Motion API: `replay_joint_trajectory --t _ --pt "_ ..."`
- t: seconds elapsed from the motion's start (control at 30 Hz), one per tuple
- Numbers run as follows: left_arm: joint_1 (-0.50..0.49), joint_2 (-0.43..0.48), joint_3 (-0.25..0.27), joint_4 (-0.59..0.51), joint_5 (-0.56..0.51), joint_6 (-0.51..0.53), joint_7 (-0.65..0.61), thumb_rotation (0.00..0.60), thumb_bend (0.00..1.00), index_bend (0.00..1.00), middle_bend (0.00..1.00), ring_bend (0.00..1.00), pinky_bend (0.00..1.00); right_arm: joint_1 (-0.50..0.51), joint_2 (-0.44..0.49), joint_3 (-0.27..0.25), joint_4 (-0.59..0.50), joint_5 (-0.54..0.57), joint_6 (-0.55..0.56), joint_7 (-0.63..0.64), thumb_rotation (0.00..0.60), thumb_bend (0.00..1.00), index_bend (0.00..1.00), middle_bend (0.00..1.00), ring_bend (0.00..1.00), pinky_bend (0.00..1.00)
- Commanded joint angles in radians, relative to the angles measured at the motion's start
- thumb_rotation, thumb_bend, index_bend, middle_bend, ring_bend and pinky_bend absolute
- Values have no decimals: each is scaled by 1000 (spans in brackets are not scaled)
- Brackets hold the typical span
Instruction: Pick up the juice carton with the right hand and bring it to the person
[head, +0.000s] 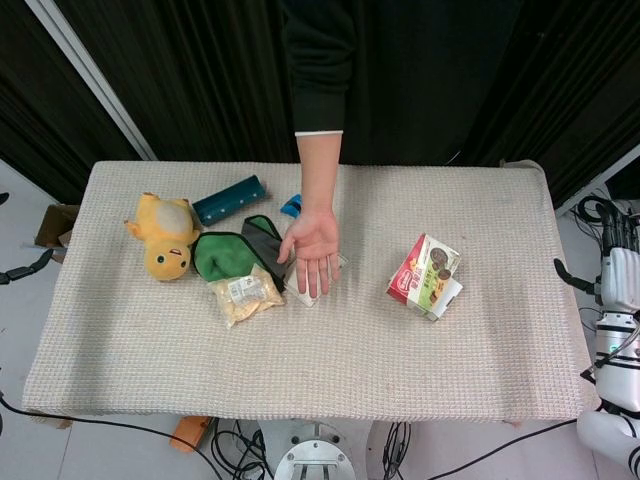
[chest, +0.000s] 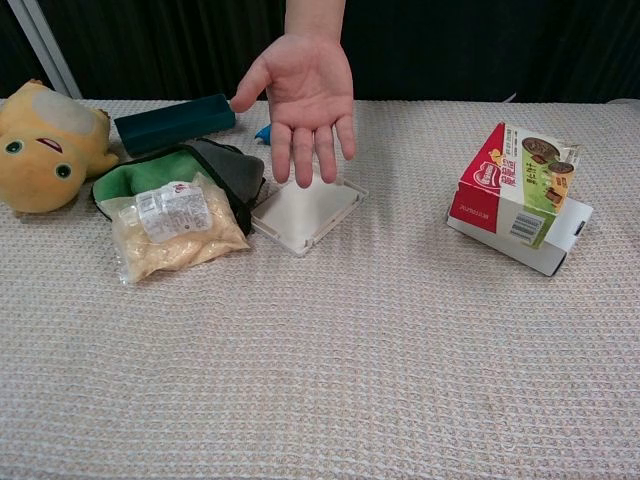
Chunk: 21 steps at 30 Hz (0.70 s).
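Note:
The juice carton (head: 424, 272) (chest: 512, 183) is red and green and lies tilted on the right half of the table, leaning on a flat white box (chest: 563, 232). My right hand (head: 617, 262) hangs off the table's right edge, well to the right of the carton, fingers apart and holding nothing. It does not show in the chest view. The person's hand (head: 313, 246) (chest: 305, 92) is held out palm up over the table's middle, left of the carton. At the far left edge only a dark sliver of my left hand (head: 28, 268) shows.
Left of the person's hand lie a yellow plush toy (head: 165, 235), a teal case (head: 229, 199), a green and grey pouch (head: 228, 254) and a snack bag (head: 244, 295). A white square tray (chest: 306, 213) sits under the person's fingers. A woven cloth (head: 330, 370) covers the table.

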<state>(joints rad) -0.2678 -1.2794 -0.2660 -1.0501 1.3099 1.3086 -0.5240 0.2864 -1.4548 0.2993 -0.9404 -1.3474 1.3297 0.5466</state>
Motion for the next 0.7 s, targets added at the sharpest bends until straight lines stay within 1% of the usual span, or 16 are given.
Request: replay_joint_trajectory --t 0.03,0.33,0.6,0.7 --pt "-1 0 2 0 3 3 1 498 184 122 125 102 195 3 -6 -7 12 -4 5 8 600 129 0 0 0 0" --pt "0 19 6 -43 18 36 29 498 183 122 126 101 195 -1 15 -23 -21 -33 51 7 600 128 0 0 0 0" --pt "1 27 16 -61 22 37 42 495 183 122 128 102 195 -1 27 -37 -46 -47 67 -14 600 129 0 0 0 0" --pt "2 33 21 -68 30 42 45 494 184 122 128 102 195 1 46 -64 -57 -90 82 -15 600 131 0 0 0 0"
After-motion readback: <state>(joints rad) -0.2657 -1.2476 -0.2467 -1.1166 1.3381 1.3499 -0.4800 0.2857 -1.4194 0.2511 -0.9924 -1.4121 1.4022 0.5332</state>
